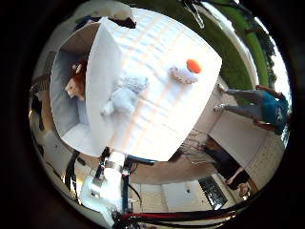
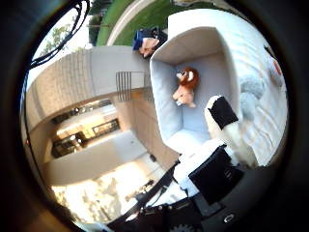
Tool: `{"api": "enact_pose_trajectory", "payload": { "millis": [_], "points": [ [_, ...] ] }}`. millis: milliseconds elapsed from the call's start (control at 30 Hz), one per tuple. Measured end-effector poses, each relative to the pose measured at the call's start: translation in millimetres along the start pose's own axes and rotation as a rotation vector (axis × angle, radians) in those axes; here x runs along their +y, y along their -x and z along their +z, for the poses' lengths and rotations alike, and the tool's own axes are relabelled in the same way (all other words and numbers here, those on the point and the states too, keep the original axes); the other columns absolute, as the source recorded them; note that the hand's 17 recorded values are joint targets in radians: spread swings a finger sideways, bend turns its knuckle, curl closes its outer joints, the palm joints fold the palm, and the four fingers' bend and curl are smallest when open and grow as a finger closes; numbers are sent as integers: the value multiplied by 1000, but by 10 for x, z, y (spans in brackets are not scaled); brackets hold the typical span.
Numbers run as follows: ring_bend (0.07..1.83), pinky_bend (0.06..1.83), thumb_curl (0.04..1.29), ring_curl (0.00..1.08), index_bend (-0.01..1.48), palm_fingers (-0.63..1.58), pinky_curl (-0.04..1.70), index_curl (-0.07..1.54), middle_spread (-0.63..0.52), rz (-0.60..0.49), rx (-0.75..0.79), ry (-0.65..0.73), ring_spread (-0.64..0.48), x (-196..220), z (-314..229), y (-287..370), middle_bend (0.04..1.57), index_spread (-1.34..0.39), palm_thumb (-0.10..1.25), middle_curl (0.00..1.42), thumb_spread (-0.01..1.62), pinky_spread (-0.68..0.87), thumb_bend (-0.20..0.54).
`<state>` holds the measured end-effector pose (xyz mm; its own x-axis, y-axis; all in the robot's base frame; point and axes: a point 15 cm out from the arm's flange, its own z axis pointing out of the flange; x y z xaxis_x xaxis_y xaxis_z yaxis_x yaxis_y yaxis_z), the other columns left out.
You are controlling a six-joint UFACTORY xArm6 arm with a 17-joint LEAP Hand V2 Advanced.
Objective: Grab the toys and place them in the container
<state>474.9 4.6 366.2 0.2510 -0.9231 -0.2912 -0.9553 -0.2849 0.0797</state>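
Three toys visible. One brown and orange plush lion toy (image 2: 186, 87) lies inside the white open-topped box container (image 1: 102, 81), on its floor, near the middle. One grey fluffy plush animal toy (image 1: 125, 93) lies on the white cloth-covered table (image 1: 157, 119), just beside the container's outer wall, apparently touching it. One white and orange round soft toy (image 1: 186, 71) sits on the same table, well apart from the container, nearer the far table edge.

Container stands at one end of the table, wall upright between the lion inside and the grey toy outside.

White and black robot hand (image 2: 227, 140) is well above the table, touching nothing. One white finger with a black pad (image 2: 223, 113) shows in the thumb side view, extended, overlapping the container's edge in the picture. Fingers hold no toy; cannot tell whether the rest are spread or curled.

Around: green grass strip (image 1: 228, 57) beyond the table, light brick building wall (image 2: 72, 82) with a window. Nothing lies between the toys on the tabletop.
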Motion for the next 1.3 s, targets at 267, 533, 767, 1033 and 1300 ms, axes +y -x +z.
{"api": "enact_pose_trajectory", "payload": {
  "millis": [267,533,767,1033,1300],
  "points": [
    [393,465,435,316,159,104,340,398,42,43,428,-18,252,-411,155,-1514,197,-242,542,381,1171,431,-91],
    [366,410,333,310,163,160,308,353,43,54,539,83,253,-591,730,-2029,189,-212,338,372,1172,422,-49],
    [386,420,300,312,155,224,297,319,40,46,545,153,262,-635,1154,-2162,184,-176,294,359,1148,420,-33],
    [623,481,288,333,176,846,251,290,-1,37,563,240,252,-518,1296,-2186,320,-158,297,384,1136,465,-23],
    [1144,884,373,609,228,1151,498,414,-90,54,513,393,74,-146,1288,-1921,877,-427,649,677,1166,433,69]
  ]
}}
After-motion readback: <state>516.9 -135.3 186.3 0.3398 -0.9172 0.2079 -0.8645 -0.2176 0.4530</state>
